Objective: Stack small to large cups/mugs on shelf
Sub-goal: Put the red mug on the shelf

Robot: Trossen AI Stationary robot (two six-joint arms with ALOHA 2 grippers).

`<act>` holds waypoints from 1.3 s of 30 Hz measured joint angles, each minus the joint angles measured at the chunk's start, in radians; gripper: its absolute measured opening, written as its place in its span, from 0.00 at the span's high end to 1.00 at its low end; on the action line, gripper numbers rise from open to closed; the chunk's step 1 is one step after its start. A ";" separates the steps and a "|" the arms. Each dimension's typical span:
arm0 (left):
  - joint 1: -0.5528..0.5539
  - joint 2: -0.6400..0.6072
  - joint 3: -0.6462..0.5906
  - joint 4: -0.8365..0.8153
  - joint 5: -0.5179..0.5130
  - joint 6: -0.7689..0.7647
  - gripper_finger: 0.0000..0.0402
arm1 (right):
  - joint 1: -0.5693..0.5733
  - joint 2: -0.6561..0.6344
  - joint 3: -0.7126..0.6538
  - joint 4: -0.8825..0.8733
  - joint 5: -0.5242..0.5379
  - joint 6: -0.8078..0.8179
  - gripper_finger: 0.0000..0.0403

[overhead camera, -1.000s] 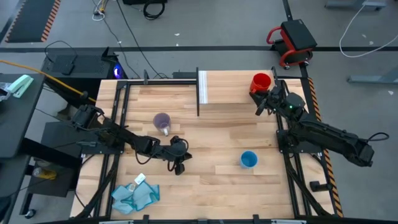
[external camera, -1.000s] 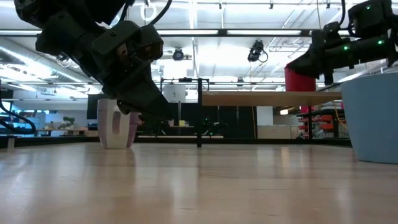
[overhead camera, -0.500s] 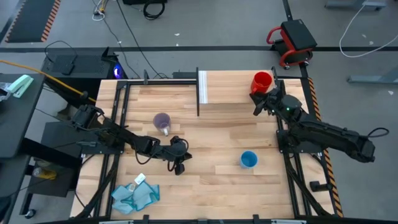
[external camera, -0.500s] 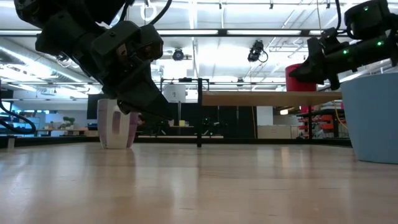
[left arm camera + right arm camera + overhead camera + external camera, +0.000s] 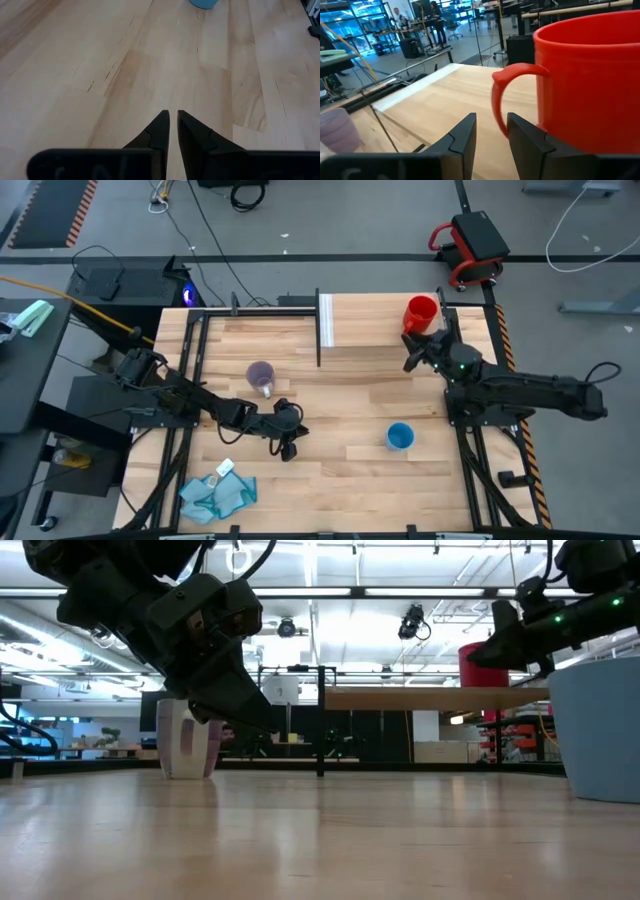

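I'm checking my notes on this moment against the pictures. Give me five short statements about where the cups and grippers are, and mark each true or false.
1. The red mug stands on the shelf. True.
2. The light-blue cup is on the shelf too. False: it stands on the wooden tabletop, well in front of the shelf.
3. The right gripper is empty, its fingers just short of the red mug's handle. True.
4. The left gripper holds the purple-grey mug. False: it is empty, low over bare tabletop, with the mug standing apart from it.
5. The purple-grey mug is stacked inside the red mug. False: each stands alone.
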 joint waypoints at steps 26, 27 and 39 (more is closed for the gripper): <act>0.018 0.000 0.000 -0.006 -0.012 -0.003 0.87 | 0.502 0.002 0.000 -0.046 0.718 0.041 0.76; 0.021 0.000 0.000 -0.006 -0.011 -0.002 0.87 | 0.521 0.002 0.000 -0.035 0.733 0.035 0.77; 0.039 0.000 0.000 -0.007 -0.011 -0.002 0.87 | 0.687 0.179 0.319 -0.101 0.814 -0.151 0.98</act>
